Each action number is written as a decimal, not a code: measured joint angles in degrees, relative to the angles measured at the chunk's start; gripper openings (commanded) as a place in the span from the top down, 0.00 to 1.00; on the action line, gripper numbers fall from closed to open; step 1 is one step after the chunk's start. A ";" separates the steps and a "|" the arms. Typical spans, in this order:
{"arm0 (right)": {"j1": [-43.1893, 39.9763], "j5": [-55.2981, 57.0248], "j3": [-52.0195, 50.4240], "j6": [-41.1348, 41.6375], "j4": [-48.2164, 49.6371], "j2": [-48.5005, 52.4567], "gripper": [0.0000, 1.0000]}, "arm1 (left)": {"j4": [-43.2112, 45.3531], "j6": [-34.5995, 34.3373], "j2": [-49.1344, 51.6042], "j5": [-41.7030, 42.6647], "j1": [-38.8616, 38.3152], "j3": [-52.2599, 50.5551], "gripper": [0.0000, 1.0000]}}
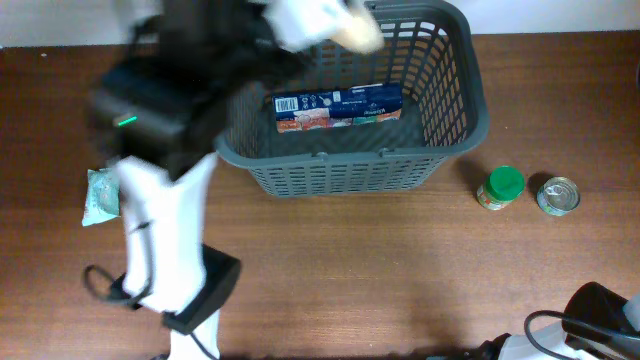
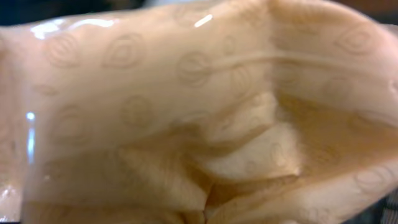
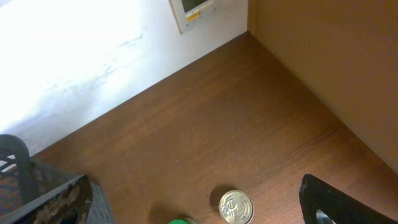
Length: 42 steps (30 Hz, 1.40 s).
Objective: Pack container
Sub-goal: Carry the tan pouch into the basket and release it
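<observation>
The dark grey slotted container (image 1: 330, 160) stands at the back middle of the table, with a blue and red box (image 1: 338, 108) lying inside it. My left gripper (image 1: 300, 25), blurred by motion, is above the container's back left rim and shut on a pale tan printed bag (image 1: 345, 25). The bag (image 2: 186, 112) fills the whole left wrist view and hides the fingers. My right gripper (image 3: 329, 205) shows two dark fingers, low at the left and right, with nothing between them. A corner of the container (image 3: 37, 193) shows in the right wrist view.
A green-lidded jar (image 1: 501, 187) and a small tin can (image 1: 558, 195) stand on the table to the right of the container. The can (image 3: 236, 206) also shows in the right wrist view. A green packet (image 1: 100, 195) lies at the left. The right arm's base (image 1: 600, 310) is at the front right.
</observation>
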 measured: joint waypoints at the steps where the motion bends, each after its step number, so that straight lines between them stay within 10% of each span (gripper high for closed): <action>1: 0.00 0.00 0.00 0.02 0.00 0.00 0.01 | 1.18 2.78 1.68 -0.07 -1.88 -2.03 0.98; 17: 0.00 0.00 0.00 -0.02 0.00 0.00 0.01 | 11.72 7.63 26.18 0.33 -6.97 -20.17 0.92; 21: 0.00 0.00 0.00 0.00 0.00 0.00 0.01 | 10.10 4.02 26.93 1.62 -8.20 -20.13 0.58; 24: 0.00 0.00 0.00 -0.04 0.00 0.00 0.01 | 9.27 -0.20 27.23 2.03 -8.87 -20.04 0.05; 26: 0.00 0.00 0.00 0.00 0.00 0.00 0.01 | 8.07 -3.76 27.23 1.42 -8.81 -18.18 0.00; 42: 0.02 0.00 0.00 0.02 0.00 0.00 0.01 | -2.05 -17.77 -4.00 -2.62 14.43 0.46 0.00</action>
